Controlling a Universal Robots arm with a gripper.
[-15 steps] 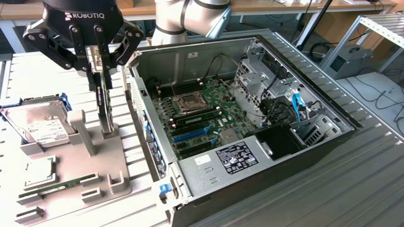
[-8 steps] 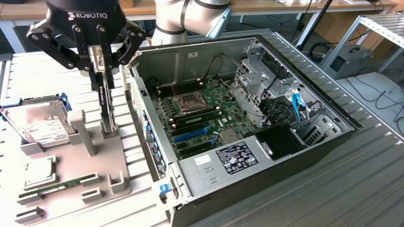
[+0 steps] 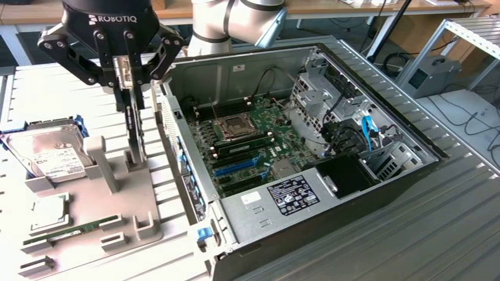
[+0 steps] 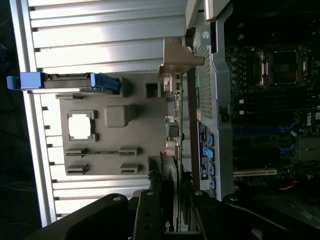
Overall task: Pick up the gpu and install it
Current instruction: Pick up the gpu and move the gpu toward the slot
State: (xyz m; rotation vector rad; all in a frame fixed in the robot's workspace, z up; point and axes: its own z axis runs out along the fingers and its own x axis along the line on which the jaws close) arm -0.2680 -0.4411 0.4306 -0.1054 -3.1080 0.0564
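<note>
— What are the jaws of the black metal gripper [image 3: 127, 79] doing?
— Pinching the slim, flat black, silver-edged gpu [image 3: 136, 129]. It is hanging upright over the grey plastic holder tray [image 3: 117, 202], beside the open black computer case [image 3: 336, 218].

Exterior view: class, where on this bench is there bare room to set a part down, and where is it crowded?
Freest: the ribbed table on the exterior view's right of the computer case. A smaller bare strip lies behind the hard drive. Crowded: the grey tray with its parts, where the claw holds the gpu upright beside the case.
</note>
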